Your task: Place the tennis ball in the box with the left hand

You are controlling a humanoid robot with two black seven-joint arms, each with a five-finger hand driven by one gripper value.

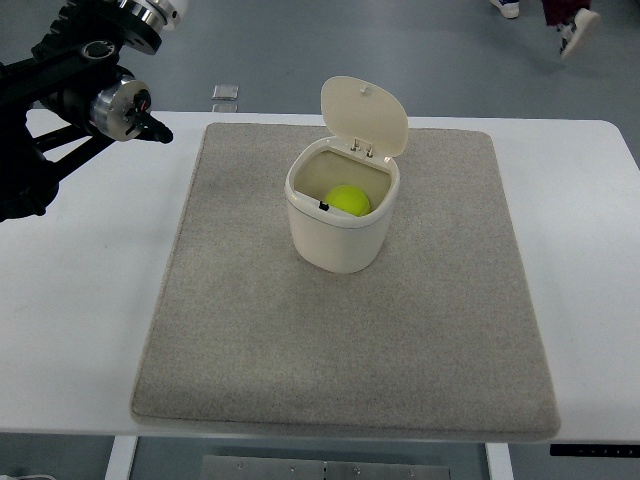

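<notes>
I see the tennis ball (349,200) sitting inside the box (340,225). The ball is round, fuzzy and bright yellow-green. It lies low in the box, close to the right inside wall. The box is a small cream bin made of smooth plastic, with rounded corners and a thick rim. Its lid (364,113) is flipped up and stands open at the back, held on by two little hinges. The lid is rounded too, like a smooth shell.

The box stands on a big gray mat (300,330). The mat looks soft and rough, like carpet, and its corners are rounded. The mat lies flat on a smooth white table (80,300).

My left hand (105,95) is up in the top left corner, well apart from the box. It is made of black parts and shiny metal rings. It holds nothing. I cannot tell if its fingers are spread or curled, since I only see one thin black tip poking out to the right.

Far back on the gray floor (300,40), I see a person's shoes (578,30).
</notes>
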